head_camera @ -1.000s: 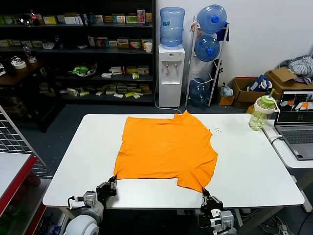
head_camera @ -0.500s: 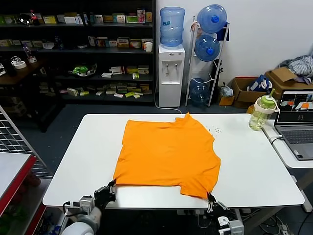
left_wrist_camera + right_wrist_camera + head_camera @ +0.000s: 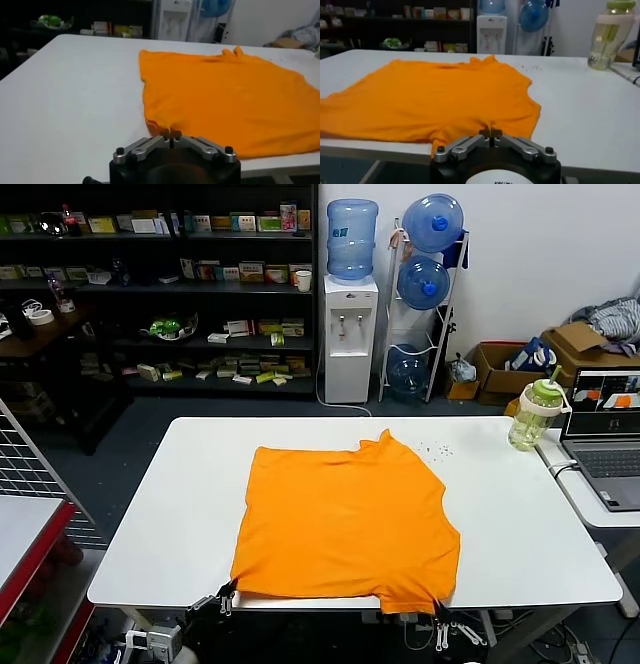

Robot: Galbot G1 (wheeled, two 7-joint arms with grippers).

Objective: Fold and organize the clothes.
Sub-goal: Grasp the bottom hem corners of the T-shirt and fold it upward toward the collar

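With the left gripper [image 3: 171,136] and right gripper [image 3: 490,132] clamped on the orange T-shirt [image 3: 345,519], it could be dragged off the tabletop [image 3: 150,514] by further pulling.

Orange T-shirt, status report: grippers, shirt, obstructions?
Left gripper shut on near corner of T-shirt hem, right gripper on near sleeve, at near table edge. Shirt flat, near sleeve overhanging the edge. Nothing blocking.
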